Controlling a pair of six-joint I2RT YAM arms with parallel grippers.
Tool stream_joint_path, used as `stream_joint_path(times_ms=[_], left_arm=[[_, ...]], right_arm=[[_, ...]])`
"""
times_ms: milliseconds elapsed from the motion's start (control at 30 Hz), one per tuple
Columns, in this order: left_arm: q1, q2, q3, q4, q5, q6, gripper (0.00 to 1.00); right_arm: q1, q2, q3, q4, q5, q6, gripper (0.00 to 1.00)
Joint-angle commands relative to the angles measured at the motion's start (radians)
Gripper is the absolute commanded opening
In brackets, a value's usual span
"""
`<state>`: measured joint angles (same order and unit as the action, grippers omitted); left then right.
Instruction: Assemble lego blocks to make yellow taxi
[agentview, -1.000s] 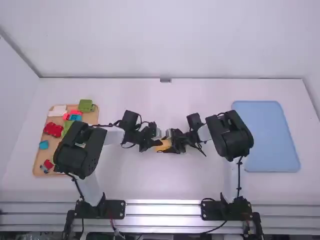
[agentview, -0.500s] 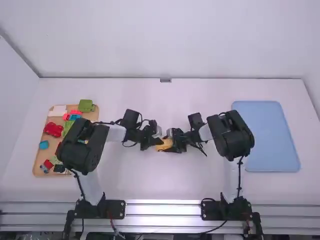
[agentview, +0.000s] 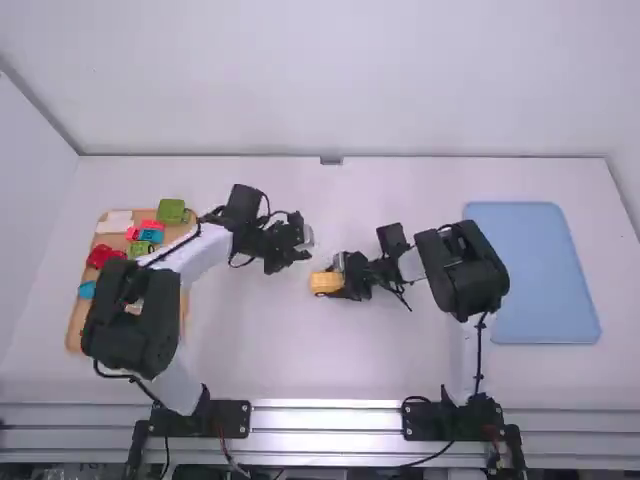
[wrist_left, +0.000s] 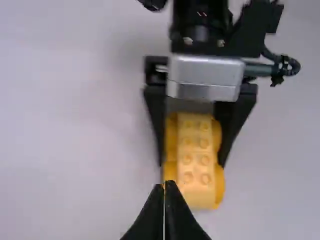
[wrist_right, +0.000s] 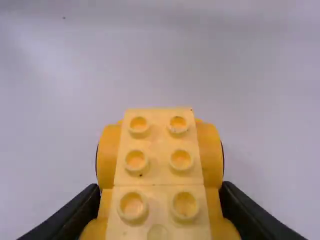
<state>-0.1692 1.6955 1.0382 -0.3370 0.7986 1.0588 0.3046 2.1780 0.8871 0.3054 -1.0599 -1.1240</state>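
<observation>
White table: tan tray at left, blue tray at right.

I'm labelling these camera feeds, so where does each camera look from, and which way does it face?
High view: fixed above and behind the arms, facing forward and down onto the white table; left arm and right arm show from their bases.
Left wrist view: on the left arm, facing the yellow block build; left end effector at the bottom edge, right end effector beyond.
Right wrist view: on the right arm, facing the build between its own fingers.
Both wrist views share the build's studs.
</observation>
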Motion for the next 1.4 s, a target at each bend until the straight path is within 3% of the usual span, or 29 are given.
stream_joint_path(times_ms=[0,333,533,600,633,667,700,867,933,1100,1200,1367], left_arm=[[0.034,-0.032,0.0,-0.021,-0.003,0.031,0.12],[0.068,-0.035,0.0,-0.048,-0.003,0.031,0.16],[0.069,-0.035,0.0,-0.05,-0.006,0.031,0.3],[0.069,-0.035,0.0,-0.051,-0.007,0.031,0.41],[0.076,-0.035,0.0,-0.052,-0.006,0.031,0.57],[0.079,-0.035,0.0,-0.052,-0.007,0.031,0.87],[0.079,-0.035,0.0,-0.051,-0.007,0.031,0.99],[0.09,-0.035,0.0,-0.048,-0.006,0.031,0.99],[0.102,-0.035,0.0,-0.049,-0.003,0.031,0.99],[0.132,-0.037,0.001,-0.051,-0.003,0.013,0.99],[0.175,-0.054,0.001,-0.036,-0.009,-0.075,0.99],[0.288,-0.142,0.001,-0.032,-0.003,-0.396,0.99]], right_arm=[[-0.012,0.007,-0.001,0.006,0.071,0.002,0.45],[-0.037,0.007,0.078,-0.085,0.074,-0.002,0.45],[-0.024,0.007,0.14,-0.189,0.146,-0.002,0.46],[-0.018,0.007,0.14,-0.193,0.154,-0.002,0.48],[-0.013,0.007,0.14,-0.195,0.152,-0.003,0.5],[-0.01,0.007,0.14,-0.202,0.152,-0.011,0.52],[-0.009,0.007,0.14,-0.203,0.153,-0.015,0.54],[-0.011,-0.005,0.14,-0.214,0.147,0.006,0.9],[-0.015,-0.036,0.14,-0.245,0.143,0.025,0.97],[-0.037,-0.16,0.14,-0.396,0.177,-0.022,0.99],[-0.05,-0.285,0.14,-0.523,0.309,-0.017,0.99],[-0.079,-0.466,0.14,-0.668,0.537,0.101,0.98]])
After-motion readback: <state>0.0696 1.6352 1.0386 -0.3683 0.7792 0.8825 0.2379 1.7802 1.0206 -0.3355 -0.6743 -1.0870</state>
